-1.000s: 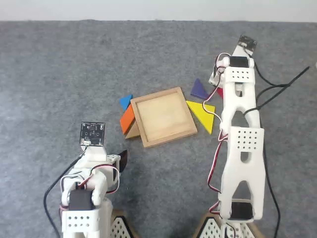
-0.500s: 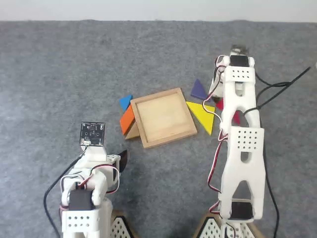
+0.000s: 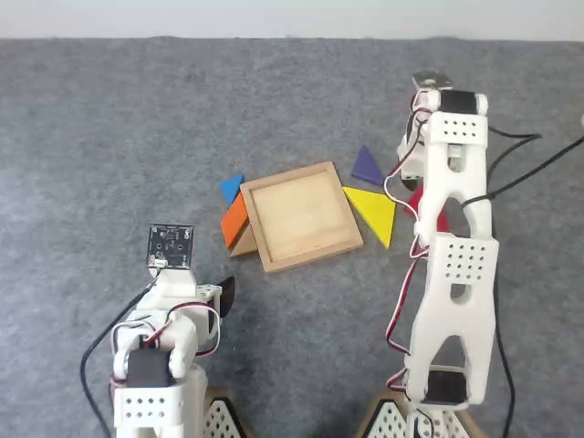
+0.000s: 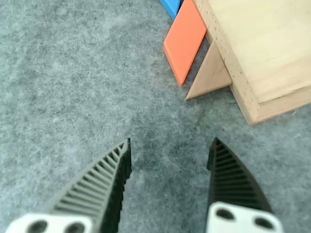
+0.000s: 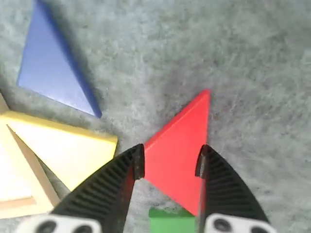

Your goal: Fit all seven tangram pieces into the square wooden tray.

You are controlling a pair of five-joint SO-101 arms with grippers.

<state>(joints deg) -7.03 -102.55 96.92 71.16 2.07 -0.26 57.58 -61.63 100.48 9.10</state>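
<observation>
**A:** Where's the working pincer?

**B:** My right gripper [image 5: 170, 162] is partly open, one jaw on each side of the red triangle [image 5: 181, 138]. I can't tell whether the pads touch it. The piece lies flat on the carpet [image 3: 137, 119] near the tray [image 3: 310, 256], just past the yellow triangle [image 3: 374, 212], which lies against the tray's side.

**A:** So which step?

**B:** The first pick, I'd judge, since the tray holds nothing. Next I'd close on the red triangle, lift it over the yellow one and set it into a tray corner, squared to the rim.

**A:** And the other arm?

**B:** My left gripper [image 4: 172, 145] is partly open and empty, near another tray corner.

**A:** Count?

**B:** One tray and seven pieces, all outside it. Five are triangles: red, yellow, the dark blue triangle [image 3: 367, 166] off a tray corner, and the light blue triangle [image 3: 231, 187] and tan triangle [image 3: 245, 242] on the tray's opposite side. One orange parallelogram [image 3: 234, 219] lies between those two. One green piece [image 5: 172, 218] is beside the red, its shape hidden.
</observation>
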